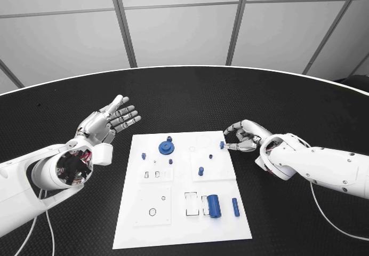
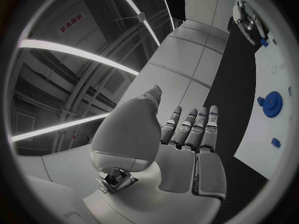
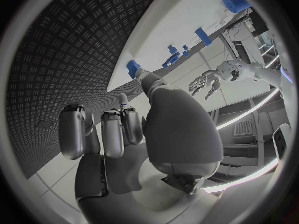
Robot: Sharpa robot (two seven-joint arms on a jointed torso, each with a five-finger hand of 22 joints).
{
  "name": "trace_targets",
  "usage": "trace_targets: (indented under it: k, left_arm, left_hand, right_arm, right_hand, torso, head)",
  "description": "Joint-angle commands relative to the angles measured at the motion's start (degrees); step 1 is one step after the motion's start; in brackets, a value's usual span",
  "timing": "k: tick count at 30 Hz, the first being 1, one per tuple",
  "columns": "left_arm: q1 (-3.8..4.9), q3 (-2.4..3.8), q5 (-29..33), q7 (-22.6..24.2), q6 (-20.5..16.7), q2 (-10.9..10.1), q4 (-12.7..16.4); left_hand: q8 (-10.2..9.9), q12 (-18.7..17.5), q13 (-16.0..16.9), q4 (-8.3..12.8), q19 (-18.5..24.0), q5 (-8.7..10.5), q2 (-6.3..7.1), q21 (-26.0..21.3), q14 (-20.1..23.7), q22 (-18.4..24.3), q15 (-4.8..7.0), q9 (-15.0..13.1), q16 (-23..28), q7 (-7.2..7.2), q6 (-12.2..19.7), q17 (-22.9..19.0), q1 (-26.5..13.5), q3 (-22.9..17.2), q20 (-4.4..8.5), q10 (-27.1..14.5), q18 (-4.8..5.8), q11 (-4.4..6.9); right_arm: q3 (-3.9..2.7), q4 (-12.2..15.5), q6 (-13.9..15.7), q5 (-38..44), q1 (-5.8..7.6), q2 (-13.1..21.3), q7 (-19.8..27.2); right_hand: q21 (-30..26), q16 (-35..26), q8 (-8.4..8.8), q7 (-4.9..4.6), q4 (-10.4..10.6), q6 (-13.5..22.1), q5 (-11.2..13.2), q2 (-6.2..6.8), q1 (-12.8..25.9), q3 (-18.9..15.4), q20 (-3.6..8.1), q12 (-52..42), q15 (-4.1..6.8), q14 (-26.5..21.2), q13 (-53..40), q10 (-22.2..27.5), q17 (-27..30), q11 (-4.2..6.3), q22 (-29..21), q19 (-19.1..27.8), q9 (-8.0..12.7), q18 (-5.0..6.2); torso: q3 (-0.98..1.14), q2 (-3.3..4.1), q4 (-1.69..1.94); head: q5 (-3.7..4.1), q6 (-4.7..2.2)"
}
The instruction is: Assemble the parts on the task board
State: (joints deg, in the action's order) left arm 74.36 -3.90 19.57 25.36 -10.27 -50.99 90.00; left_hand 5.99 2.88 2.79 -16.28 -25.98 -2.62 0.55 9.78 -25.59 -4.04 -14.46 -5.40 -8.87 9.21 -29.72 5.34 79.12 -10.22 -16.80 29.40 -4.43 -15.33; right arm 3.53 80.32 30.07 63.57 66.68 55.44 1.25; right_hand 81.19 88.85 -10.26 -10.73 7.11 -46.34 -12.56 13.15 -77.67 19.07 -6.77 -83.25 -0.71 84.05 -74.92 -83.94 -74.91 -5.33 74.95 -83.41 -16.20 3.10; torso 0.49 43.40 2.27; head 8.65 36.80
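Two hands were on record at the black table (image 1: 192,96). Left hand (image 1: 110,124): raised beside the board's far left corner, fingers straight and spread, holding nothing, well apart from every part. Right hand (image 1: 245,136): at the board's right edge, fingers curled, thumb beside a small blue part (image 1: 222,144) on the board, not yet pinching it.

Task board (image 1: 181,224): white plate, middle of the table. Contents: one blue gear (image 1: 166,147) standing near the far edge; several short blue pegs (image 1: 201,171) scattered across the middle; one thick blue cylinder (image 1: 214,206) and one thin blue rod (image 1: 235,207) lying side by side near the front right. Some slots appeared unfilled.

Step in hand, as judged: reaching to grasp the small blue part, with most of the assembly not yet done. Next move would call for closing the fingers on the part to grasp it; later, a tilted entry into its hole could jam it.
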Motion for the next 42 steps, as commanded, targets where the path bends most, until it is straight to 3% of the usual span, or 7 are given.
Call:
trace_targets:
  k: [1,5,8,11,15,21,42]
  left_arm:
    - [0.00,0.00,0.00,0.00,-0.06,-0.04,0.04]
    - [0.00,0.00,0.00,0.00,-0.12,-0.10,0.06]
    - [0.00,0.00,0.00,0.00,-0.13,-0.10,0.06]
    - [0.01,0.00,0.00,0.00,-0.14,-0.10,0.07]
    - [0.01,0.00,0.00,0.01,-0.17,-0.10,0.05]
    - [0.01,0.00,0.00,0.00,-0.19,-0.12,0.11]
    - [0.01,0.01,-0.01,0.03,-0.32,-0.29,0.35]
  left_hand:
    - [0.23,0.12,0.07,-0.06,0.35,-0.31,-0.61,-0.33,-0.21,0.05,0.07,-0.05,-0.03,7.88,-0.41,0.04,-0.06,-0.30,0.03,0.43,0.14,-0.13]
    - [0.23,0.12,0.07,-0.06,0.35,-0.31,-0.61,-0.33,-0.21,0.05,0.07,-0.05,-0.03,7.88,-0.41,0.04,-0.06,-0.30,0.03,0.43,0.14,-0.13]
    - [0.23,0.12,0.07,-0.06,0.35,-0.31,-0.61,-0.33,-0.21,0.05,0.07,-0.05,-0.03,7.88,-0.41,0.04,-0.06,-0.30,0.03,0.43,0.14,-0.13]
    - [0.23,0.12,0.07,-0.06,0.35,-0.31,-0.61,-0.33,-0.21,0.05,0.07,-0.05,-0.03,7.88,-0.41,0.04,-0.06,-0.30,0.03,0.43,0.14,-0.13]
    - [0.25,0.12,0.07,-0.06,0.36,-0.31,-0.61,-0.34,-0.07,0.08,0.08,-0.06,0.01,7.89,-0.47,0.01,-0.04,-0.34,0.03,0.42,0.14,-0.12]
    - [0.25,0.12,0.07,-0.06,0.36,-0.31,-0.61,-0.34,-0.07,0.08,0.08,-0.06,0.01,7.89,-0.47,0.01,-0.04,-0.34,0.03,0.42,0.14,-0.12]
    - [0.26,0.12,0.07,-0.05,0.34,-0.31,-0.61,-0.35,0.05,0.11,0.07,-0.07,0.05,7.88,-0.52,-0.02,-0.02,-0.37,0.03,0.48,0.14,-0.12]
  right_arm:
    - [0.00,0.00,-0.22,0.03,-0.05,-0.13,-0.07]
    - [0.00,-0.04,-0.40,0.04,-0.08,-0.25,-0.08]
    - [0.00,-0.07,-0.54,0.05,-0.10,-0.31,-0.08]
    - [0.00,-0.14,-0.69,0.05,-0.12,-0.40,-0.12]
    - [0.00,-0.12,-0.84,0.05,-0.14,-0.50,-0.16]
    - [0.00,-0.04,-1.28,1.41,-0.17,-0.75,-0.25]
    - [0.00,-0.48,-2.25,3.16,-0.31,-1.83,-0.84]
  right_hand:
    - [-0.28,0.14,0.22,0.10,-0.04,0.30,0.38,-0.19,-0.63,-0.51,-0.31,0.12,-0.49,5.24,-7.73,-0.10,-11.83,-0.25,4.72,-0.14,0.06,-0.17]
    - [-0.27,0.16,0.00,0.18,0.15,-0.22,0.39,-0.49,-0.95,-0.99,-0.33,-0.02,-0.48,5.25,-7.86,-0.21,-11.88,-0.20,4.77,-0.17,-0.01,-0.17]
    - [-0.25,0.18,-0.33,0.31,0.28,-0.89,0.36,-0.69,-1.18,-1.19,-0.31,-0.16,-0.42,5.27,-7.99,-0.32,-11.95,-0.10,4.82,-0.21,-0.11,-0.18]
    - [-0.21,0.20,-0.61,0.43,0.39,-1.43,0.32,-0.82,-1.30,-1.26,-0.26,-0.27,-0.34,5.28,-8.11,-0.42,-11.98,0.00,4.90,-0.25,-0.20,-0.19]
    - [-0.17,0.22,-0.90,0.55,0.48,-1.94,0.27,-0.94,-1.38,-1.23,-0.20,-0.39,-0.27,5.29,-8.22,-0.52,-12.05,0.09,4.96,-0.30,-0.29,-0.20]
    - [0.03,0.27,-2.74,1.41,0.71,-5.53,-0.17,-1.22,-1.40,-0.04,0.31,-1.00,0.34,5.33,-8.83,-1.04,-12.20,0.85,5.31,-0.51,-0.80,-0.27]
    - [0.27,0.35,-3.30,1.99,0.83,-7.20,-0.79,-1.51,-1.30,1.74,0.83,-1.44,0.87,5.39,-9.29,-1.48,-12.49,1.42,5.68,-0.74,-0.74,-0.36]
  torso:
    - [-0.12,-0.02,-0.01]
    - [-0.02,-0.02,-0.14]
    - [-0.06,-0.13,-0.23]
    - [-0.12,-0.09,-0.20]
    - [-0.02,-0.10,-0.17]
    - [-0.13,-0.01,-0.11]
    - [-0.10,-0.07,-0.15]
  head:
    - [-0.11,0.24]
    - [-0.23,0.21]
    - [-0.28,0.40]
    - [-0.28,0.42]
    - [-0.42,0.39]
    - [-0.46,0.51]
    - [-0.54,0.69]
